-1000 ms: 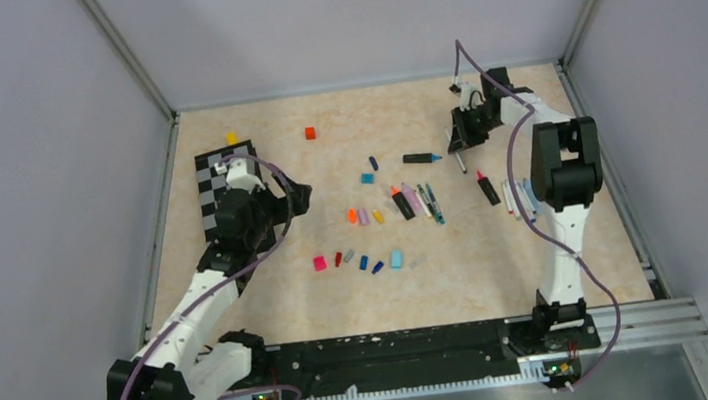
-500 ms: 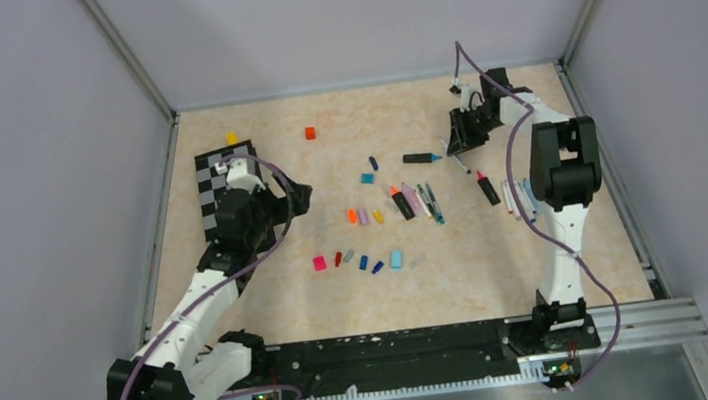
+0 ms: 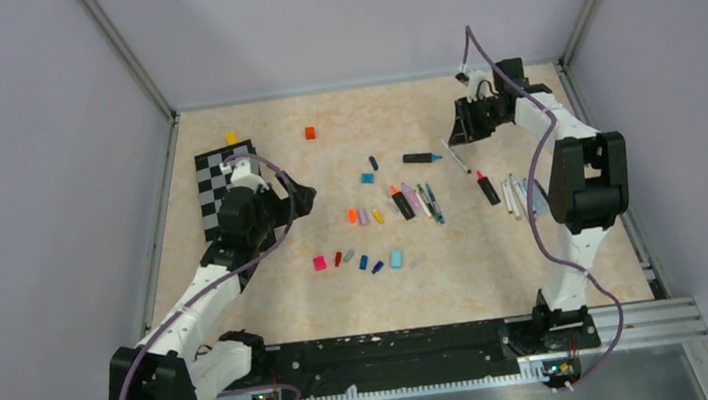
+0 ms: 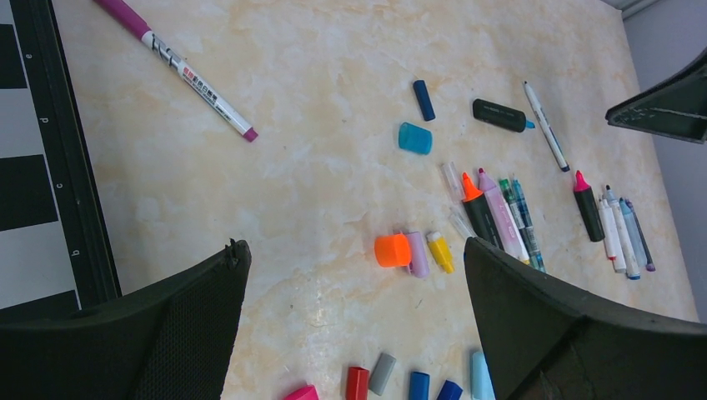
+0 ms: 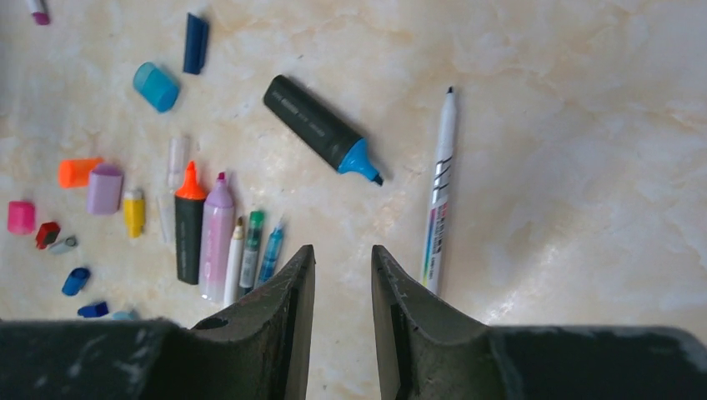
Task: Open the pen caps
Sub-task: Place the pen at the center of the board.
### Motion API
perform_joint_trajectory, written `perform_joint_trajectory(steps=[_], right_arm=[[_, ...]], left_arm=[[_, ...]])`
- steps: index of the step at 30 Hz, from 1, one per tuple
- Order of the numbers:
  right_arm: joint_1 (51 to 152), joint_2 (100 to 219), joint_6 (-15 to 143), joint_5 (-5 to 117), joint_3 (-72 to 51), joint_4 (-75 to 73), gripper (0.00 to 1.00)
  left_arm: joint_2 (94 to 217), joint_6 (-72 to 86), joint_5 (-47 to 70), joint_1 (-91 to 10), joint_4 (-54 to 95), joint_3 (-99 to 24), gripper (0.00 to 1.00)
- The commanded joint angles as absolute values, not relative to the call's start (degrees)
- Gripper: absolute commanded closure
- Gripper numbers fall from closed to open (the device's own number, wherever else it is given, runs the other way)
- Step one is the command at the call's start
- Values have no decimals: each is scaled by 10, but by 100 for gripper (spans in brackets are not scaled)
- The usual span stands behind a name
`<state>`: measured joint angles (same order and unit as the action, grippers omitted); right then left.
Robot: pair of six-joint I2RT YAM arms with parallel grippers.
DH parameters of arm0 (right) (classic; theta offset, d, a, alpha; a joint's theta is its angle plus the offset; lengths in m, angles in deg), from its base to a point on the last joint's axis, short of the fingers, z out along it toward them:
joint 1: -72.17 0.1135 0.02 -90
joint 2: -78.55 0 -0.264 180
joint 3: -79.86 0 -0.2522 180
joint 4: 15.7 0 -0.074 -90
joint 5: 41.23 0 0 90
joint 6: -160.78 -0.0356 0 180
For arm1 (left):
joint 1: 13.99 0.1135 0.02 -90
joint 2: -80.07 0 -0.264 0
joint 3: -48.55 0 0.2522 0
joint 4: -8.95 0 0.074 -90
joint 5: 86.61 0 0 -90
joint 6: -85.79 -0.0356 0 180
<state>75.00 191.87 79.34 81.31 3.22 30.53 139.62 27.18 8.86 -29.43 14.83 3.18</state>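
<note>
Pen caps are scattered loose on the table, in a near row of pink, red, grey, blue and light blue ones and a farther cluster of orange, lilac and yellow ones. Just beside the cluster, several uncapped pens are laid side by side.

The thin white pen was already down on the table at the right gripper's fingertips 0.5 s ago; now it is seen lying flat on the table, just beside the blue tip of the black highlighter but apart from it. The right gripper is drawn back toward the far right corner, and its elbow is swung outward and nearer than before. Its fingers are parted only narrowly, and nothing is gripped between them.

The left gripper is kept where it was, by the checkerboard, with its jaws spread wide and nothing held. No other pen or cap is found to be shifted.
</note>
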Motion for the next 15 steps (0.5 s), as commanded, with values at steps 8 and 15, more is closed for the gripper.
perform_joint_trajectory(steps=[8, 15], right_arm=[[741, 1745, 857, 953, -133, 241, 70], [732, 1683, 864, 995, -215, 197, 71]], left_arm=[[1481, 285, 56, -292, 194, -55, 1], [1609, 324, -30, -292, 328, -178, 1]])
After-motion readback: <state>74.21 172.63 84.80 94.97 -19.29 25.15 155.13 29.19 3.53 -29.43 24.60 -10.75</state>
